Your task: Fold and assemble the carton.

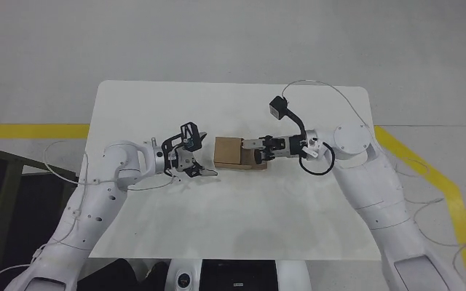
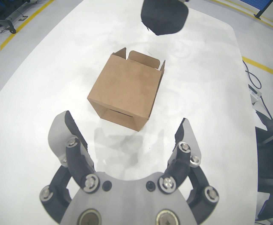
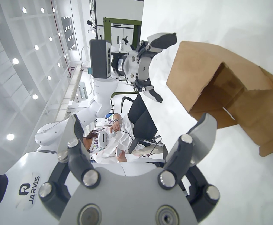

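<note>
A brown carton (image 1: 234,150) lies on its side at the middle of the white table (image 1: 218,240), a squared tube with both ends unclosed. Its loose flaps (image 2: 136,58) stick out at the end facing my right arm. My left gripper (image 1: 203,153) is open just short of the other end, its fingers (image 2: 69,125) spread wider than the carton (image 2: 128,89) and not touching it. My right gripper (image 1: 253,150) is open at the flap end. One of its fingers (image 3: 205,125) sits close beside the open mouth of the carton (image 3: 204,70). My left gripper (image 3: 161,69) faces it from beyond.
The right arm's black wrist camera (image 1: 278,108) hangs above the table behind the carton, and the black pad of a right gripper finger looms beyond the flaps. A thin cable (image 1: 335,91) arcs over the far right corner. Bare tabletop lies in front and behind.
</note>
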